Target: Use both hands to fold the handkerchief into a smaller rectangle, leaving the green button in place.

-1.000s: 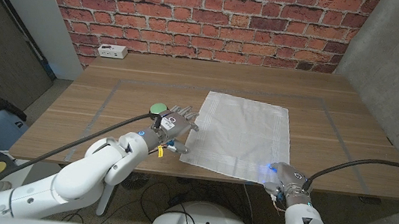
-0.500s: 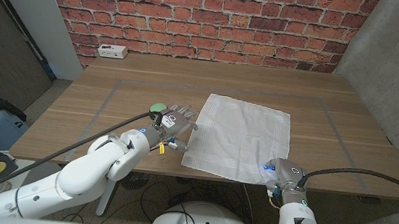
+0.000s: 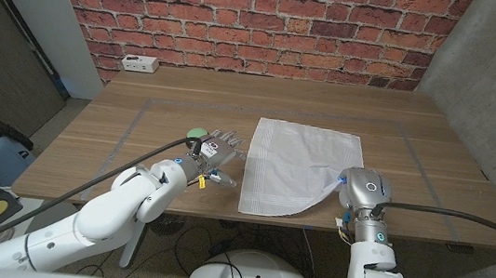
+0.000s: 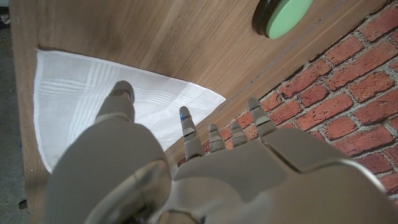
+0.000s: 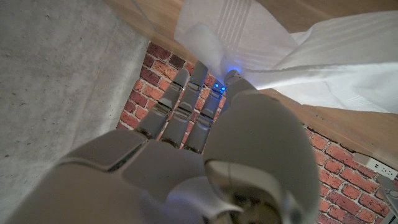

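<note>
White handkerchief: I'm lifting its near-right corner, pinched in right hand.
Left hand: fingers spread, hovering beside its left edge.

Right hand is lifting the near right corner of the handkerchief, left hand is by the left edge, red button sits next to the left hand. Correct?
One slip: the button is green, not red, as the head view and left wrist view show. The rest stands: the right hand lifts the near right corner of the handkerchief, and the left hand is by its left edge.
</note>
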Action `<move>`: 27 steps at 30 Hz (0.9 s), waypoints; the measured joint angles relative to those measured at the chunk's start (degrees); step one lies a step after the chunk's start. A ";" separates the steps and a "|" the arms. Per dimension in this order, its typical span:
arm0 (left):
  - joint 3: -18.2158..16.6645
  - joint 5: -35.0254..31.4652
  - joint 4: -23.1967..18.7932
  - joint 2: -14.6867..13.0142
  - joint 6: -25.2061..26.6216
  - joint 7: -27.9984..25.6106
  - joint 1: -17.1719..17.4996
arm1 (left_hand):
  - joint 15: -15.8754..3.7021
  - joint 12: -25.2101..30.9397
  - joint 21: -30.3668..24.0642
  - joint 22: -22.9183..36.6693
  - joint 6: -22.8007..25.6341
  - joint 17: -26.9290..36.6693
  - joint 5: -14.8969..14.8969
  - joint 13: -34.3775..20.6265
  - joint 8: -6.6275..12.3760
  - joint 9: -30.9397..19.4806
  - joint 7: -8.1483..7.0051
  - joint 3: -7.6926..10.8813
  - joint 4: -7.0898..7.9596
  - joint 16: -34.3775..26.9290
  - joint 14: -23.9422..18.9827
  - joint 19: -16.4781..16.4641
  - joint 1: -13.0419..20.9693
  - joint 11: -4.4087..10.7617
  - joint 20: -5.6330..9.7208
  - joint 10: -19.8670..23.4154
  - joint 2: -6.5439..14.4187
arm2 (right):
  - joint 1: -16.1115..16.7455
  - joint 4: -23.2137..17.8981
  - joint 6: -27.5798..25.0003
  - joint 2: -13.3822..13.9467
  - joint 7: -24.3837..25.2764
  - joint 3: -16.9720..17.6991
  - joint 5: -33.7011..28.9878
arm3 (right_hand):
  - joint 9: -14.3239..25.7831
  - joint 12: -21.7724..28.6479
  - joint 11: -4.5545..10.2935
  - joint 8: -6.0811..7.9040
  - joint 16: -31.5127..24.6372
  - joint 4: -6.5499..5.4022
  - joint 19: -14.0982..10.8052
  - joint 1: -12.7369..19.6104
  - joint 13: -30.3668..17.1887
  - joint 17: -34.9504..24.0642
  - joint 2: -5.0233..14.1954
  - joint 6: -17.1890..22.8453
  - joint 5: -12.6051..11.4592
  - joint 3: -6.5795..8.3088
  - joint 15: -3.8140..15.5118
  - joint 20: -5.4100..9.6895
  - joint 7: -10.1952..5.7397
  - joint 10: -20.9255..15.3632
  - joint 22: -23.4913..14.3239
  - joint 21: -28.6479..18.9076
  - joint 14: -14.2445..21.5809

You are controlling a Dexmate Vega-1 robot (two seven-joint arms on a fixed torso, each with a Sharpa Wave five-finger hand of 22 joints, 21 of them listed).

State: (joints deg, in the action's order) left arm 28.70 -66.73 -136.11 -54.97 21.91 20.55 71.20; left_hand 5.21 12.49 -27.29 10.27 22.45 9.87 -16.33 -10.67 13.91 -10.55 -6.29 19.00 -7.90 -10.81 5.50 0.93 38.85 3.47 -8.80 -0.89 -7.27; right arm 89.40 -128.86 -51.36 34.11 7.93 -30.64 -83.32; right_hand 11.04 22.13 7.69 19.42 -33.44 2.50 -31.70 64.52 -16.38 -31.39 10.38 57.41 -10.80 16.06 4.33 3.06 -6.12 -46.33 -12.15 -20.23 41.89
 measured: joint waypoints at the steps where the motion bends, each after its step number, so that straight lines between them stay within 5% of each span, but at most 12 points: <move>1: 0.00 -0.01 0.09 0.17 -0.02 0.00 0.00 | 0.00 -0.01 0.00 0.00 -0.08 0.00 0.00 0.00 0.00 0.00 0.06 0.00 0.00 0.00 0.00 0.00 0.00 0.00 0.00 0.00 0.00 | -0.07 0.04 0.25 -0.02 1.09 0.16 0.04 | 0.01 0.00 -0.02 0.00 0.00 0.00 0.00 0.01 0.00 -0.05 0.01 0.00 0.00 0.00 0.02 0.00 0.00 -0.38 0.00 -0.34 0.13; 12: -0.06 3.37 0.54 0.75 -1.51 -0.74 0.08 | 0.94 -0.64 1.45 -0.01 -2.73 0.15 0.00 0.00 -2.27 0.01 0.25 -1.62 0.82 0.22 0.95 1.04 -1.12 -1.13 -1.03 -1.13 -0.52 | -1.32 0.52 2.18 0.34 5.12 0.58 1.10 | 0.04 0.55 -0.62 -0.21 -0.72 0.00 -0.01 0.01 -0.27 -1.11 0.01 0.37 0.00 0.01 0.36 0.00 -0.29 -1.79 -0.25 -0.79 2.04; 19: -0.85 9.31 1.41 0.93 -3.63 -1.96 -0.19 | 1.27 -0.85 1.89 -0.01 -3.36 0.14 0.00 0.00 -2.49 0.01 0.27 -2.53 1.10 0.22 1.28 1.25 -1.73 -1.33 -1.25 -1.33 -1.13 | -2.45 0.77 3.06 0.73 7.29 0.29 2.70 | 0.03 1.58 -2.39 -0.12 -2.06 0.10 -0.37 -0.22 -0.53 -2.44 -0.23 0.87 0.00 -0.09 0.82 -0.07 -0.22 -4.37 -0.25 -1.58 3.49; 27: -0.89 13.76 1.83 0.82 -5.65 -3.47 -0.66 | 1.55 -0.84 2.29 -0.01 -1.90 0.14 -0.24 0.00 -2.41 0.01 -2.62 -2.92 0.87 0.22 1.56 1.33 -1.65 -1.12 -1.35 -1.53 -1.05 | -3.88 1.03 3.32 0.78 8.03 -0.17 3.53 | -0.01 2.28 -3.96 -0.10 -4.17 1.37 -1.18 -0.12 -0.80 -4.39 -0.73 1.55 0.00 -0.21 1.50 -0.70 -0.12 -6.97 -0.25 -2.23 5.61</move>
State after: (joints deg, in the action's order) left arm 27.81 -52.97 -134.28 -54.15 16.26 17.08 70.54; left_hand 6.77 11.65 -25.00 10.26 20.56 10.01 -16.57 -10.67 11.50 -10.53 -8.91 16.08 -7.03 -10.59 7.07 2.26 37.20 2.35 -10.15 -2.42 -8.32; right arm 85.52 -127.83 -48.04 34.89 15.96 -30.81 -79.79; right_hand 11.03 24.41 3.74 19.31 -37.61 3.87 -32.89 64.41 -17.18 -35.79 9.65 58.96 -10.80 15.85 5.84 2.36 -6.24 -53.30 -12.40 -22.46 47.50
